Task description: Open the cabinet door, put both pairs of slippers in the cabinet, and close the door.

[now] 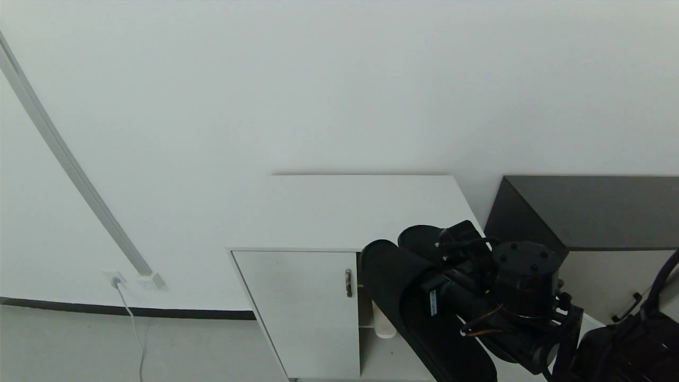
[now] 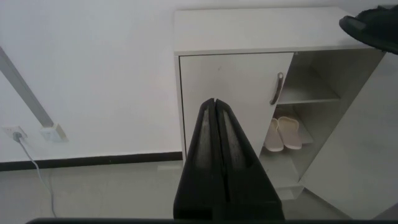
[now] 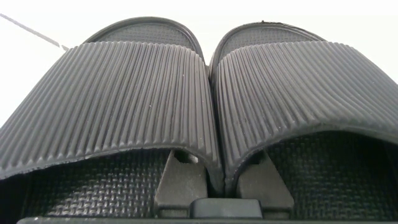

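Black slippers, at 5 o'clock before the open cabinet, are pinched by the right gripper at their touching inner sides, under the straps. Probably light, floppy foam, best held near the straps. Left gripper is pressed together, empty. Beige slippers lie inside.

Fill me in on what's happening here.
The right gripper holds the black slippers together, raised in front of the cabinet, whose right door stands open. The beige slippers already lie on a lower shelf inside. The left gripper is shut and empty, facing the closed left door.
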Controlling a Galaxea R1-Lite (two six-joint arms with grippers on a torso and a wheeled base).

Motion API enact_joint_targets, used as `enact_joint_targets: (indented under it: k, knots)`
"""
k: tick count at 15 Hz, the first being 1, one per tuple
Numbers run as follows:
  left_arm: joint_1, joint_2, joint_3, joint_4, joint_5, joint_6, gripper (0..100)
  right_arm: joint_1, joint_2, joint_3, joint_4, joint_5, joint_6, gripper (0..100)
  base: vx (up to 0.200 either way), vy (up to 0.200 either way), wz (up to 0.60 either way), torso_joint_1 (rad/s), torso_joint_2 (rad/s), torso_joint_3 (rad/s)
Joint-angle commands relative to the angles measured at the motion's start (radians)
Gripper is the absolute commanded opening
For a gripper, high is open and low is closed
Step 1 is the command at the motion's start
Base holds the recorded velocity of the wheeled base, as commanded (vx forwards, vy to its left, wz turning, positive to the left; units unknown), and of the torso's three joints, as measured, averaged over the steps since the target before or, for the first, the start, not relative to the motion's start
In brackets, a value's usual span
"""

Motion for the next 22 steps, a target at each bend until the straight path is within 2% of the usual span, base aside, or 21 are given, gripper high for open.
enact_joint_targets:
  k: [1, 12, 22]
  knots:
    - [0.0, 0.001, 0.0, 0.001, 0.0, 0.0, 0, 0.002, 0.005, 0.007, -0.005, 0.0, -0.001, 0, 0.0, 0.0, 0.0, -0.144, 0.34, 0.178]
    - [0.0, 0.001, 0.0, -0.001, 0.0, 0.0, 0, 0.003, 0.019, 0.035, -0.04, 0.015, -0.016, 0, 0.0, 0.0, 0.0, -0.163, 0.37, 0.206]
    - [0.0, 0.001, 0.0, 0.001, 0.0, 0.0, 0, 0.002, 0.045, 0.049, -0.077, 0.022, -0.019, 0, 0.0, 0.0, 0.0, -0.217, 0.53, 0.311]
